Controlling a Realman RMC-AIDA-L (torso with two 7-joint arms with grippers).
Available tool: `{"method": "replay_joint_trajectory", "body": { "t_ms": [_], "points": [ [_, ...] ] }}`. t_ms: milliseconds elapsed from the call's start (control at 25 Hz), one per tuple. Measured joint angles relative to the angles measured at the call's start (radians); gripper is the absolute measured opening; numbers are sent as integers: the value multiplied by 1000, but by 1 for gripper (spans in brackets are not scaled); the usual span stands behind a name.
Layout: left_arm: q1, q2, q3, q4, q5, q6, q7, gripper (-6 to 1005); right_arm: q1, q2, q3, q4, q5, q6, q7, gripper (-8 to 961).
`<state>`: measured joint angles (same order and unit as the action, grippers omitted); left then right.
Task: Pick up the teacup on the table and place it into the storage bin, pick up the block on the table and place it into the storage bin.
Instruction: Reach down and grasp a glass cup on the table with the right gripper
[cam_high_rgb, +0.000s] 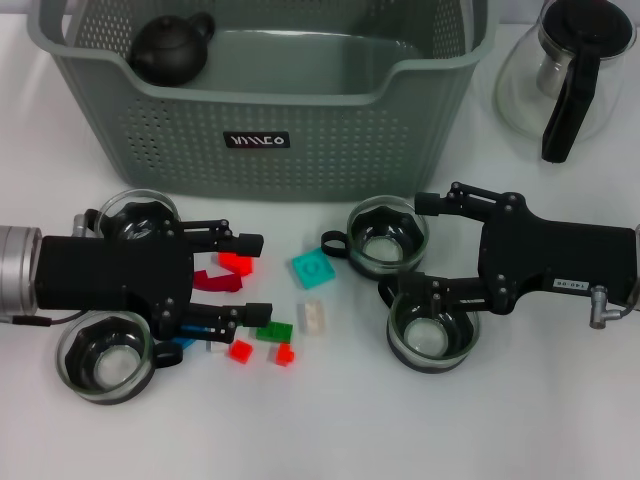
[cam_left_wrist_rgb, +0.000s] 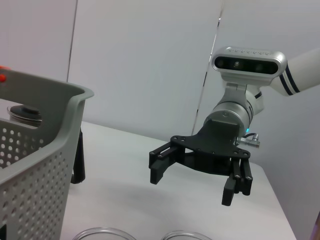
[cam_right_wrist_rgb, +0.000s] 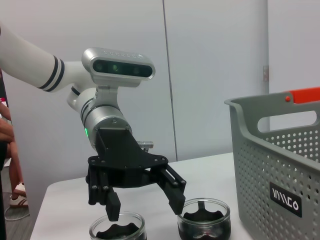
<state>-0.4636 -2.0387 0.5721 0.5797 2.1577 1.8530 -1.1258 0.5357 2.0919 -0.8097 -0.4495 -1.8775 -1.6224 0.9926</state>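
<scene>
Grippers are held open and low over the desk: left gripper (cam_high_rgb: 245, 275) above the blocks (cam_high_rgb: 236, 264), right gripper (cam_high_rgb: 400, 250) above two teacups (cam_high_rgb: 388, 236), ready for grasping; storage bin (cam_high_rgb: 300, 140) waits along the far edge.

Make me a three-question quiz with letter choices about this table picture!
1. Where is the black teapot?
A. inside the basket
B. beside the glass jug
C. under the left claw

2. How many glass cups stand on the table?
A. two
B. four
C. six

3. How is the left claw?
A. open above the little blocks
B. shut on a cup
C. inside the basket

Answers:
1 A: it sits in the basket's back corner.
2 B: two are near each arm.
3 A: its fingers stand apart with blocks between them.
</scene>
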Motion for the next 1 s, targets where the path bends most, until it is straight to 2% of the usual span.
{"method": "replay_joint_trajectory", "body": {
  "t_ms": [680, 880, 1000],
  "points": [
    [-4, 4, -1, 1, -1, 11, -9, 793, -3, -3, -2, 0, 0, -4, 14, 924],
    [30, 32, -45, 21, 1, 37, -45, 793, 6, -10, -72, -43, -3, -9, 135, 918],
    [46, 51, -87, 25, 4, 53, -47, 793, 6, -4, -141, -113, -3, -14, 211, 915]
  ]
}}
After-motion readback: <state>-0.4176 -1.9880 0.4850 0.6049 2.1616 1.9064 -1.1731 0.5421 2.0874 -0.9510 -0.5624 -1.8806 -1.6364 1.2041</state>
